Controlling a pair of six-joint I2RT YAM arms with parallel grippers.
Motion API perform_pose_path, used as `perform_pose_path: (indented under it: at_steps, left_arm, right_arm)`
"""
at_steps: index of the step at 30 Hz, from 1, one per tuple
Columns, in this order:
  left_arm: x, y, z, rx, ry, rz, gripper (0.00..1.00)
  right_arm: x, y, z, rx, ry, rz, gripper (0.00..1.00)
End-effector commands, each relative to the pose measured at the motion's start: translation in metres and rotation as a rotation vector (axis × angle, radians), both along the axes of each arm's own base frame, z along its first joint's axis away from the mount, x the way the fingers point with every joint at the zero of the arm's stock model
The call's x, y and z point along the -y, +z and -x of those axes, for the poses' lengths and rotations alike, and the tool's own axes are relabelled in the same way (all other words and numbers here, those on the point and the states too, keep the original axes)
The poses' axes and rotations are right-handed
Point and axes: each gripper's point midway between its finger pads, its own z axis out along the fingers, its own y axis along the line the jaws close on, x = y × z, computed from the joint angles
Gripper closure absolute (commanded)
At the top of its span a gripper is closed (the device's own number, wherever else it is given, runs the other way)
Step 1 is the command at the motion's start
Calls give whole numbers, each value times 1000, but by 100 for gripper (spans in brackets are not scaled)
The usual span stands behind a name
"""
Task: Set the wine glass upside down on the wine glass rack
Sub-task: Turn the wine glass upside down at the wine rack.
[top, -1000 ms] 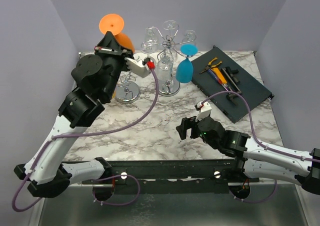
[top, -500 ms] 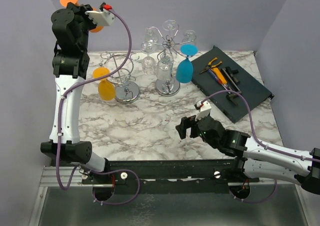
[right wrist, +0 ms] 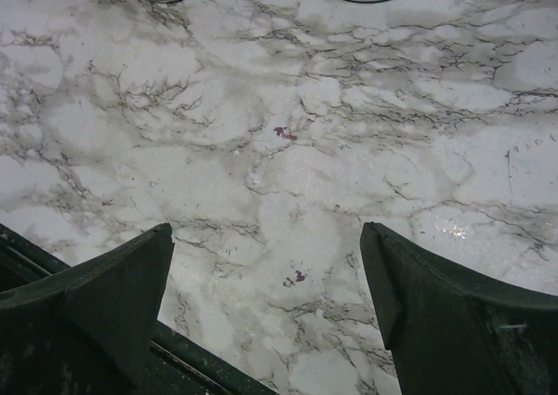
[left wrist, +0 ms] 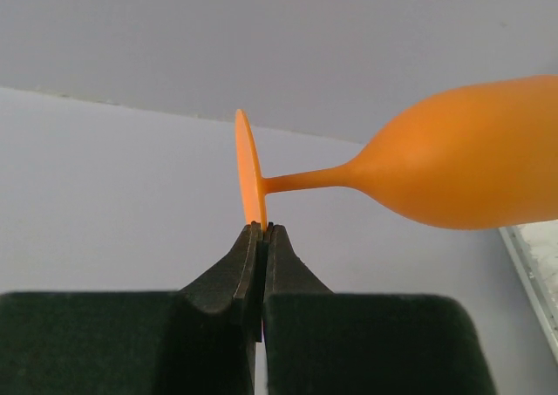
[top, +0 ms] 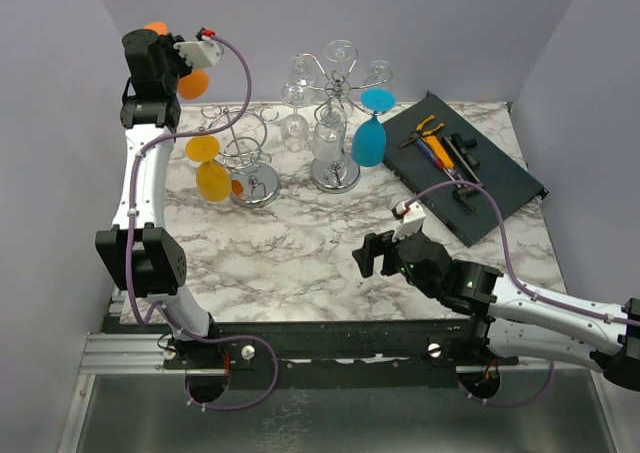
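Left gripper (left wrist: 263, 231) is clamped on the foot rim of the orange wine glass (left wrist: 453, 173). I see the glass held sideways, raised by the back-left corner, behind and left of the wine glass rack (top: 248, 163). One more orange glass hangs on that rack. My right gripper (right wrist: 266, 264) has jaws apart, empty, low over the marble desk (top: 290, 253).

White arms (top: 140, 188), black joints (top: 142, 260), purple cables (top: 501, 241)
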Motion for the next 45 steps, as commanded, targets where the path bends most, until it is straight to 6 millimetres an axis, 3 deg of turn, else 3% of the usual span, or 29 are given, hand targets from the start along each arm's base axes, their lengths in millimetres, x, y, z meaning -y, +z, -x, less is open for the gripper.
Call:
perform_pose_path:
  at_steps: [1,13,20,29,45]
  left_arm:
    - [18,-11,-16,-3,-93,-22,100]
    - [39,-88,-33,-175,-185,-159,100]
    - [56,-106,-31,-223,-274,-217,100]
    - [76,-134,-13,-359,-420,-267,100]
    - [78,-141,-5,-414,-449,-306,100]
  right_arm:
    - [5,5,-2,16,-30,-7,5]
    - [7,9,-2,23,-43,-26,5]
    - [10,5,-2,20,-52,-18,5]
    - [15,4,-3,23,-69,-19,4]
    - [16,0,-3,24,-72,-17,4]
